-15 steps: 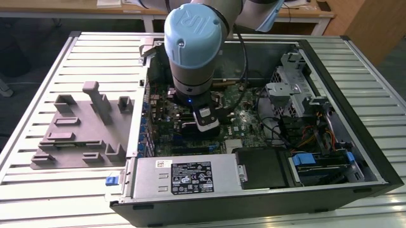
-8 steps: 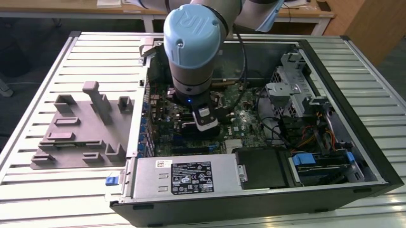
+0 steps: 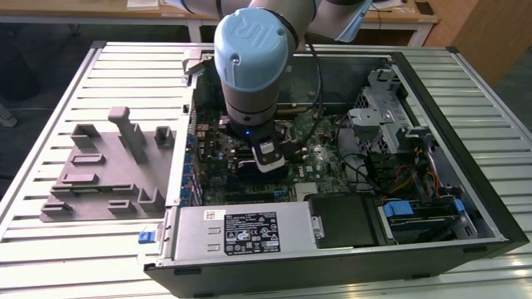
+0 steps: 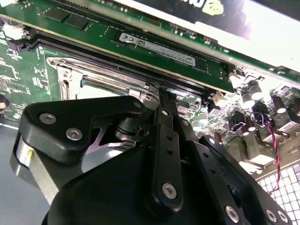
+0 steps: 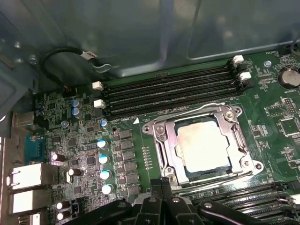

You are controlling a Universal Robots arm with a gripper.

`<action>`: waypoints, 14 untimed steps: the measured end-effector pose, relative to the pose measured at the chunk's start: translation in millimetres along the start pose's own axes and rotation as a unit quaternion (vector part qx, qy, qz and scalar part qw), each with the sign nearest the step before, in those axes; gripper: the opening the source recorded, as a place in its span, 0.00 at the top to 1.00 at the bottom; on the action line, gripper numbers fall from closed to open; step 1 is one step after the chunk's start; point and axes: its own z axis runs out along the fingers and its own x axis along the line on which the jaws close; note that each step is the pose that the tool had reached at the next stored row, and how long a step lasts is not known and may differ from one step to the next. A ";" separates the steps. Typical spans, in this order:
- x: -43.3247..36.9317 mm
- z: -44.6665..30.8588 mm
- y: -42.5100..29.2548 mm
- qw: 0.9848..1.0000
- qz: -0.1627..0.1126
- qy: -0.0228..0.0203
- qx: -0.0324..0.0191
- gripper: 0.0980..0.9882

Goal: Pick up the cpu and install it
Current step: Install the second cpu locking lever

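— First wrist view: where was your gripper, and was it carrying anything?

— My fingertips met just above the lower edge of the socket frame. They were pressed together, and I saw nothing held between them. In the second wrist view my black linkage filled the foreground, and its fingers came to a point over the motherboard.

— And the cpu?

— The cpu lay flat inside the socket frame, silver top up, ringed by the metal bracket. It sat close to my fingertips; I could not tell whether they touched it.

— What lay around that?

— Black memory slots ran beside the socket on the far side, with a row of blue-topped capacitors near one edge of the frame. A green memory stick showed in the second wrist view.

— From outside?

— In the exterior view my arm reached down into the open computer case, which lay on a slatted table. A grey fixture stood on the table at the exterior view's left.
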 end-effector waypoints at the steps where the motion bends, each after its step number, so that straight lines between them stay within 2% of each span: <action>1: 0.2 0.4 -0.1 1.000 0.000 0.000 0.001 0.99; 6: 1.8 2.1 -1.2 1.000 0.000 -0.001 0.003 0.99; 12: 3.7 3.2 -1.5 1.000 0.000 -0.002 0.010 0.99; 14: 3.7 3.0 -1.5 1.000 0.000 -0.002 0.010 0.99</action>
